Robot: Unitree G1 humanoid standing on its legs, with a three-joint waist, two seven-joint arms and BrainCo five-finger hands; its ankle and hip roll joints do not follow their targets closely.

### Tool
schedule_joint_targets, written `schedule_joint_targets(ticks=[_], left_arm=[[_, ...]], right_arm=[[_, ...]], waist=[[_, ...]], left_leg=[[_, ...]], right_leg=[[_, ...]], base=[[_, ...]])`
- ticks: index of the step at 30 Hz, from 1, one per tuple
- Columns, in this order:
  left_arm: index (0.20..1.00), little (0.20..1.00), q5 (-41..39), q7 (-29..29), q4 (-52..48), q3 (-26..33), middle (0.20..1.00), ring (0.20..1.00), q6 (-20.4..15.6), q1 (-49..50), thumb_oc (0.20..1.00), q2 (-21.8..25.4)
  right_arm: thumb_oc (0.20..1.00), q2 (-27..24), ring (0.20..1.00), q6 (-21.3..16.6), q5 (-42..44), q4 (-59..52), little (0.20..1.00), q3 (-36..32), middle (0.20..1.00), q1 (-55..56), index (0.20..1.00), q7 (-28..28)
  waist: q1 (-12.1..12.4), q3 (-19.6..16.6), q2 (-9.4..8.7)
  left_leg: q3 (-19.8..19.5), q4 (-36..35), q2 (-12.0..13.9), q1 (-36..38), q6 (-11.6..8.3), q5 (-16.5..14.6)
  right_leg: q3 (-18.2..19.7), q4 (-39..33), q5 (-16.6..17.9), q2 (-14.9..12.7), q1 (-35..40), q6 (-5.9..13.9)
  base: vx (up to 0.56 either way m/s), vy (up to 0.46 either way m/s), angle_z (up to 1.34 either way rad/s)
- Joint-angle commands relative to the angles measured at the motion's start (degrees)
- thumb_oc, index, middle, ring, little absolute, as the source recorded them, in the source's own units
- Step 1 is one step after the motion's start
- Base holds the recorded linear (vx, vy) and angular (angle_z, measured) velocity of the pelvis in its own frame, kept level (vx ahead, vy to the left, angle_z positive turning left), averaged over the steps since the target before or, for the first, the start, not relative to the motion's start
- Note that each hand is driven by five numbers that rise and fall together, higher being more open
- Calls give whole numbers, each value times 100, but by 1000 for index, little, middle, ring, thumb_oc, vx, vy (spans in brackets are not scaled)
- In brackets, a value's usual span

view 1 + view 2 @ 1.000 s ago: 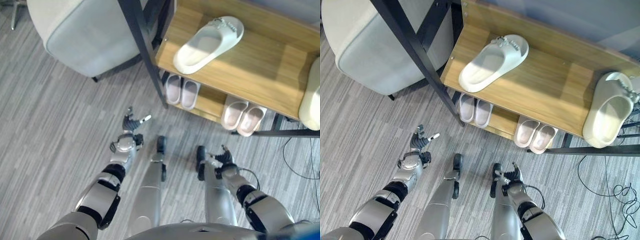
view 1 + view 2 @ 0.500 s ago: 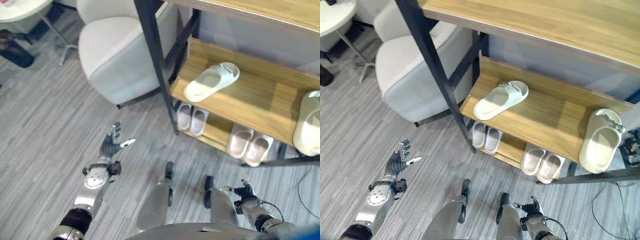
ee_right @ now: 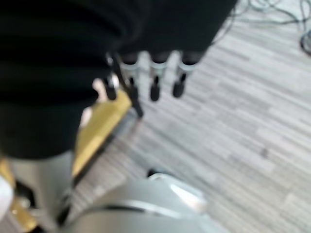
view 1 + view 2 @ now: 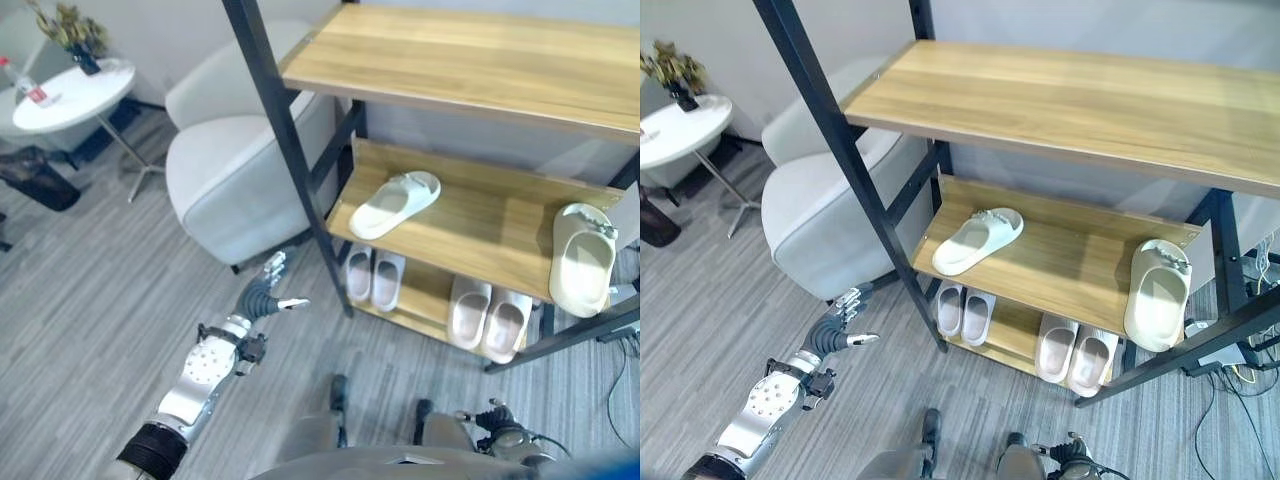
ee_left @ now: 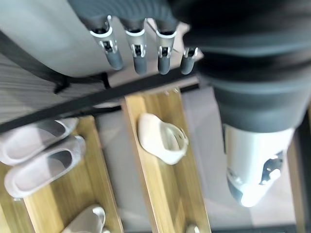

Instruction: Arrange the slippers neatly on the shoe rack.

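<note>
Both hands empty, slippers resting on the shoe rack.

Eye views: the left hand (image 4: 262,299) hangs over the floor with fingers spread loosely, holding nothing; beyond its fingertips stands the shoe rack (image 4: 470,215), whose middle shelf carries one white slipper (image 4: 394,204) lying askew and another white slipper (image 4: 583,258) at the far end, with two pale pairs on the bottom shelf. An armchair (image 4: 243,170) sits beside the rack. Left wrist view: straight fingers (image 5: 137,50), the askew slipper past them. Right wrist view: the right hand (image 3: 153,75) with fingers relaxed above the floor.
</note>
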Motion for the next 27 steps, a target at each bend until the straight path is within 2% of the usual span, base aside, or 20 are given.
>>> schedule_joint_targets(ticks=[1,9,16,27], left_arm=[[1000,1000,-82,-273,-754,122,1000,1000,-58,26,1000,316],[1000,1000,-271,-676,-1190,160,1000,1000,134,371,1000,639],[1000,1000,-141,-858,-1241,-149,1000,1000,231,238,1000,573],[1000,1000,-31,-1116,-1336,-778,1000,1000,343,-287,1000,414]], right_arm=[[1000,-27,1000,91,-92,-91,1000,-74,1000,186,1000,143],[1000,-119,1000,149,-194,-94,1000,-181,1000,476,1000,343],[1000,-213,1000,145,-198,-99,1000,-243,1000,674,1000,433],[1000,-246,1000,157,-162,-84,1000,-284,1000,839,1000,525]], waist=[[-56,62,-86],[-167,-84,-4],[-354,-129,126],[-588,-219,192]], left_leg=[[465,398,-119,136,-45,-753],[549,169,-69,579,-111,-738],[614,44,-35,831,-147,-740],[699,-2,-8,967,-163,-762]], right_leg=[[-76,-808,125,77,569,218],[-44,-1098,115,157,992,215],[32,-1181,65,204,1180,177],[141,-1246,64,229,1276,156]], base=[[69,-40,-4],[50,-48,-4],[13,-38,-4],[-8,-32,-4]])
